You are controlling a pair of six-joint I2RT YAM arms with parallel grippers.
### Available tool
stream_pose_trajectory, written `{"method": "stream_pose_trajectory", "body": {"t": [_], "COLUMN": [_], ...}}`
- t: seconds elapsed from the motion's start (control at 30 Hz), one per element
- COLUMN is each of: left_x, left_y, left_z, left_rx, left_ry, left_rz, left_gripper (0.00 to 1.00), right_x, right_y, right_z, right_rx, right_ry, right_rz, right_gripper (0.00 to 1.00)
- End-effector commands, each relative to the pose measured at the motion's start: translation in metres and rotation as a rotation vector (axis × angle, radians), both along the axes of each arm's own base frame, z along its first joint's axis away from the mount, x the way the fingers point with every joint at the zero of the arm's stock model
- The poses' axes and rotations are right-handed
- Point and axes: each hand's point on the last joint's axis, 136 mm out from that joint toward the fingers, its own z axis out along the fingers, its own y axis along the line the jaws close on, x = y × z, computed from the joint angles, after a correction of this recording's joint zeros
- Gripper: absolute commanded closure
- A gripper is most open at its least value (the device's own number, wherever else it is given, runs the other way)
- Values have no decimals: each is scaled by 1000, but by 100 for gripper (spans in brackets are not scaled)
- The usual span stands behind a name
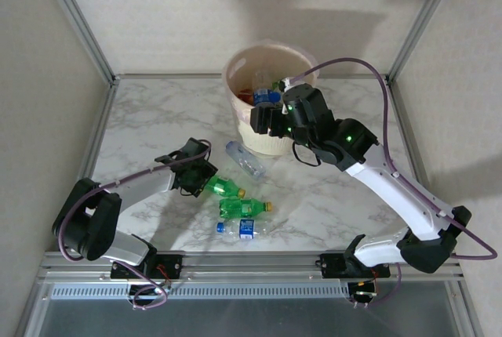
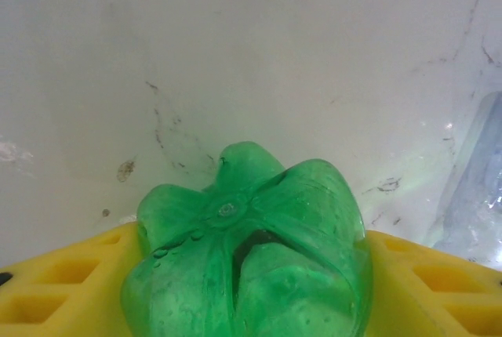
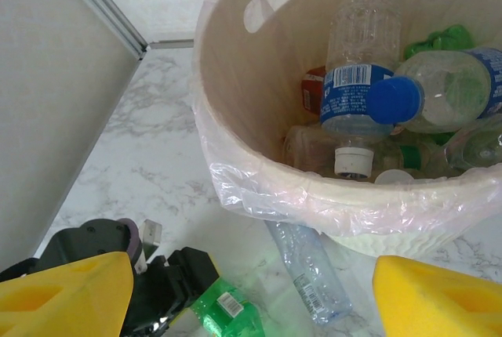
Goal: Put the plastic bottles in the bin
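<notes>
Clamped green bottle (image 2: 247, 243), lower centre, in left gripper (image 1: 198, 174); called for even squeeze before lifting to bin (image 3: 235, 86) under wide-open right gripper (image 1: 265, 120).

blue-labelled bottle (image 3: 353, 78): a barcode is carried; its digits cannot be read.
green bottle (image 3: 234, 309): a white barcode sticker is carried; nothing legible.

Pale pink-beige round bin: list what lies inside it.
Inside the pale pink-beige bin: a clear blue-labelled bottle, a clear blue-capped bottle, a green bottle, a red-labelled one. These cover whatever lies beneath.
</notes>
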Motion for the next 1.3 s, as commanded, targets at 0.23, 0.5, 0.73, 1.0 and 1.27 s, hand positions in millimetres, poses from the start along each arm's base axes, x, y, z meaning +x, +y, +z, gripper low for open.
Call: {"method": "stream_pose_trajectory", "body": {"t": [0.23, 0.5, 0.73, 1.0, 1.27], "left_x": [45, 50, 51, 47, 48], "left_y": [-25, -36, -32, -41, -45], "left_z": [95, 183, 267, 333, 343], "left_rx": [-160, -233, -369, -426, -451], "left_ry": [-231, -392, -574, -702, -726], "left_rz": [-18, -191, -267, -365, -380], "left_gripper": [42, 44, 45, 45, 45], "right_x": [-8, -19, -32, -37, -46], "right_y": [7, 28, 45, 53, 57], "right_z": [18, 31, 32, 20, 23], "right_rx": [26, 15, 18, 17, 65], "right_ry": [-40, -52, -19, 35, 44], "right_rz": [60, 223, 359, 408, 441], "right_gripper": [18, 14, 12, 18, 35]}}
